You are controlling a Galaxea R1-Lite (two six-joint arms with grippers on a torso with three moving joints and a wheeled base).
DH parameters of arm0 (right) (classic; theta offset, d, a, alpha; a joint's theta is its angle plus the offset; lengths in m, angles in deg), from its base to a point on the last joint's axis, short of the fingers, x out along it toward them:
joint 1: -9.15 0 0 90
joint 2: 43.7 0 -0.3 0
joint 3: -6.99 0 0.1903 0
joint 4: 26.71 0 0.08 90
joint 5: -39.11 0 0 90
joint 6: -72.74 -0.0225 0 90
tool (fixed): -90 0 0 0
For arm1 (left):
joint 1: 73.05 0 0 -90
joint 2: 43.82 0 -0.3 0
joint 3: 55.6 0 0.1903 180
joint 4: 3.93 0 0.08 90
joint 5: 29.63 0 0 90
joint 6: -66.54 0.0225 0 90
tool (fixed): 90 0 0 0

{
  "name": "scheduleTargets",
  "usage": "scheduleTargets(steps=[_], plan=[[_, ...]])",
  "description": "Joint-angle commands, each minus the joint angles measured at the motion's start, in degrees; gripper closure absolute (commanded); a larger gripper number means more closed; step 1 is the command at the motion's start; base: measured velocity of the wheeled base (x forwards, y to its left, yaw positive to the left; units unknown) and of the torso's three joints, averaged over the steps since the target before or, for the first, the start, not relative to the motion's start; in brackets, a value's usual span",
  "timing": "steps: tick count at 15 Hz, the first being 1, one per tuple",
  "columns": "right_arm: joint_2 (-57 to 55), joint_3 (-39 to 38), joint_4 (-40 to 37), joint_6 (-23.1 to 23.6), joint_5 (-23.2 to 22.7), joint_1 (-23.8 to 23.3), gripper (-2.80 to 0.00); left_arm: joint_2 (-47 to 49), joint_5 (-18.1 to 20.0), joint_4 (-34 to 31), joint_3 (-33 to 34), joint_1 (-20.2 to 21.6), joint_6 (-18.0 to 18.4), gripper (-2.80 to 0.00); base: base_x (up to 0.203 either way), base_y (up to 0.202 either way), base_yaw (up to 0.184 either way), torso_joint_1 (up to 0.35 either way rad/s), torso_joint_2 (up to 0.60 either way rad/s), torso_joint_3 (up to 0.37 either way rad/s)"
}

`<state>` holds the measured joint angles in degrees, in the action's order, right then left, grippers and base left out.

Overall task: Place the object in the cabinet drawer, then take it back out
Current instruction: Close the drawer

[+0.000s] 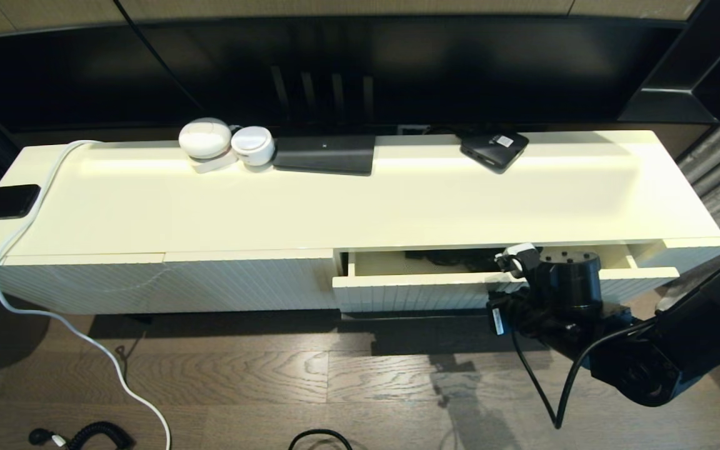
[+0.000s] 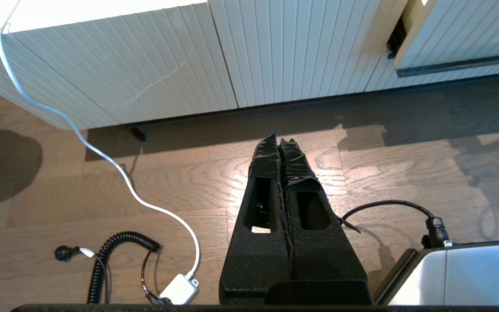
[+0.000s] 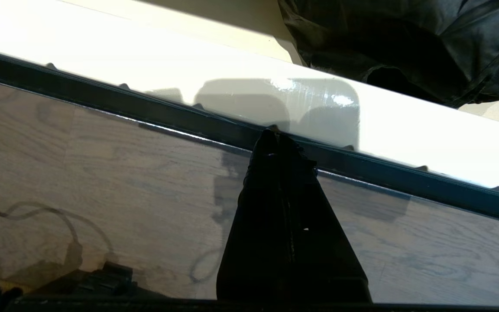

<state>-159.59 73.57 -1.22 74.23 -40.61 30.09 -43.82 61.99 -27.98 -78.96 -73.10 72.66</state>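
Cabinet drawer [image 1: 416, 290] partly out – dark object [image 3: 405, 39] inside. Right claw [image 3: 275, 134] pressed together at black bar handle [image 3: 145, 110]. Left claw [image 2: 279, 141] together – high over floor.

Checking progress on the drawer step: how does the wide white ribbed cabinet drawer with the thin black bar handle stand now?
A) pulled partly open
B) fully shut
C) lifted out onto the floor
A: in the head view the white ribbed cabinet drawer juts out from the cabinet front, its cream inside showing, with the right gripper at its black bar handle.
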Motion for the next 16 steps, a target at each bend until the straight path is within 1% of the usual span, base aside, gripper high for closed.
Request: scheduleTargets(steps=[1, 12, 14, 16], plan=[[-1.16, 1.26, 0.36, 0.03, 0.09, -0.26, 0.00, 0.00, 0.05, -0.02, -0.01, 0.05, 0.05, 0.00, 0.000, 0.000, 0.000, 0.000, 0.00, 0.000], [-3.39, 6.55, 0.36, 0.18, 1.24, -1.62, 0.00, 0.00, 0.05, 0.04, 0.00, 0.03, 0.03, 0.00, 0.000, 0.000, 0.000, 0.000, 0.00, 0.000], [-4.04, 8.95, 0.36, 0.18, 1.32, -1.86, 0.00, 0.00, 0.05, 0.07, 0.00, 0.05, 0.03, 0.00, 0.000, 0.000, 0.000, 0.000, 0.00, 0.000], [-4.18, 9.13, 0.36, 0.18, 1.32, -1.87, 0.00, 0.00, 0.05, -0.02, 0.00, -0.04, 0.03, 0.00, 0.000, 0.000, 0.000, 0.000, 0.00, 0.000]])
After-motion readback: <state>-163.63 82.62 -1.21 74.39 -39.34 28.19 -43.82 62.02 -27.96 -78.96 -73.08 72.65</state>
